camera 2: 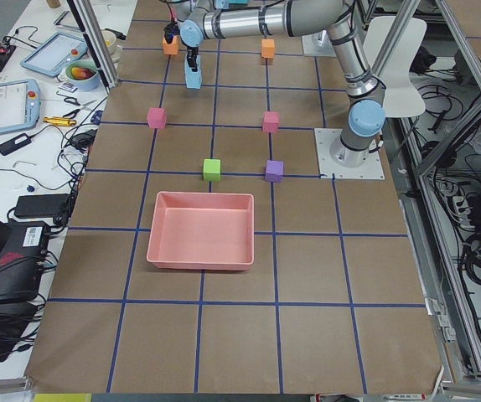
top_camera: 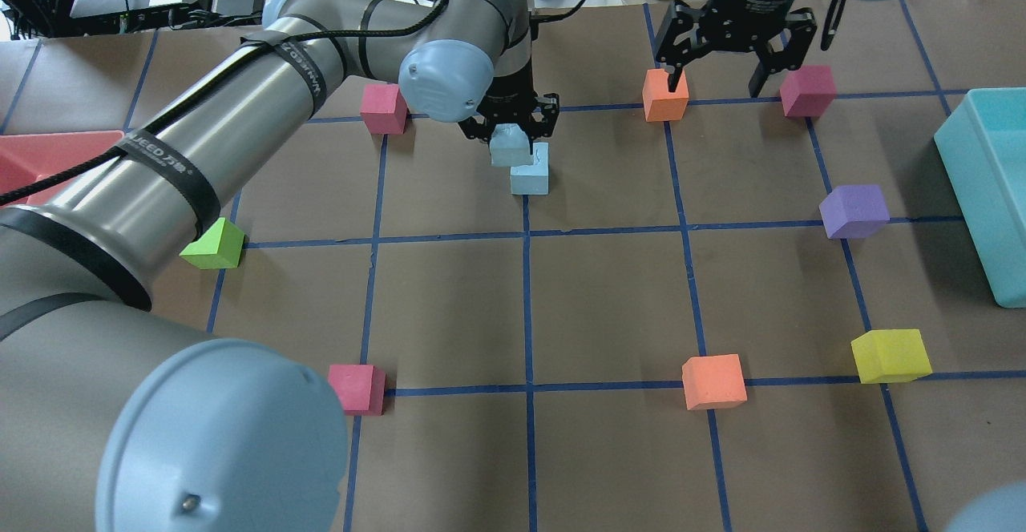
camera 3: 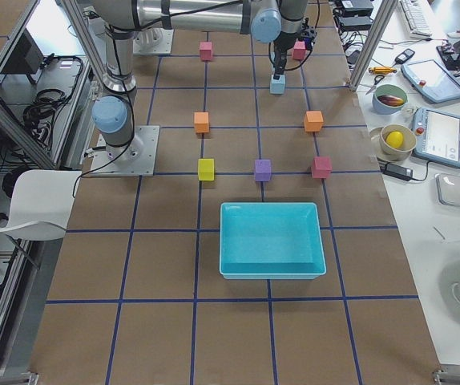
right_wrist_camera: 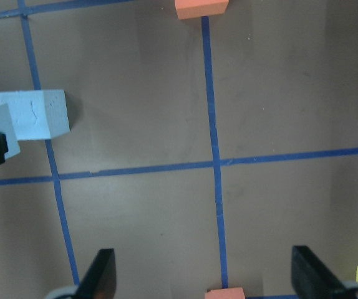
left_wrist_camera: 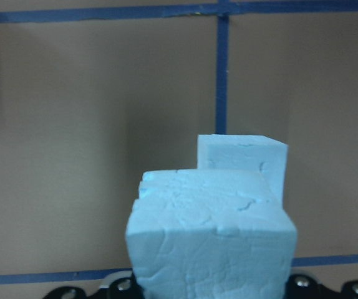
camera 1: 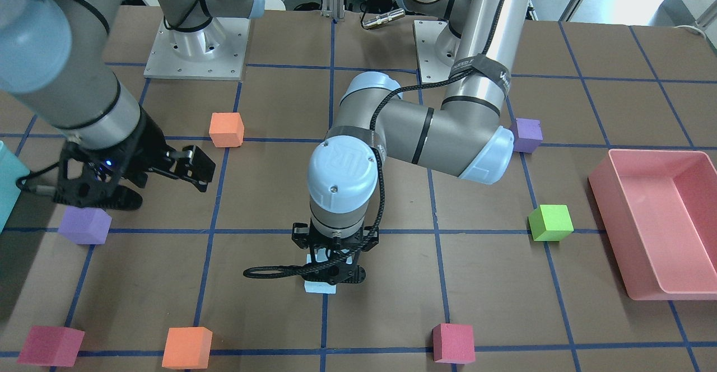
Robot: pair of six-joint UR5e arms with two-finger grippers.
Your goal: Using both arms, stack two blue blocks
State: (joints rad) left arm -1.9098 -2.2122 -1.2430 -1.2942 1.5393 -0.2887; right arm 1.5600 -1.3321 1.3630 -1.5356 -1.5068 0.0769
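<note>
My left gripper (top_camera: 513, 127) is shut on one pale blue block (top_camera: 510, 147) and holds it well above the table. The second blue block (top_camera: 531, 173) rests on the table below it. In the left wrist view the held block (left_wrist_camera: 210, 243) fills the foreground and the resting block (left_wrist_camera: 244, 161) stands just behind it, to the right. My right gripper (top_camera: 717, 83) is open and empty. It hangs raised at the far side between an orange cube (top_camera: 665, 94) and a crimson cube (top_camera: 807, 90). Its fingers (right_wrist_camera: 101, 274) frame bare table.
A teal bin (top_camera: 986, 187) stands at the right edge, a pink tray (top_camera: 32, 151) at the left. Loose cubes lie about: purple, purple (top_camera: 854, 211), yellow (top_camera: 890, 355), orange (top_camera: 713, 381), orange, green (top_camera: 214, 245), pink (top_camera: 383, 108) and pink (top_camera: 357, 388).
</note>
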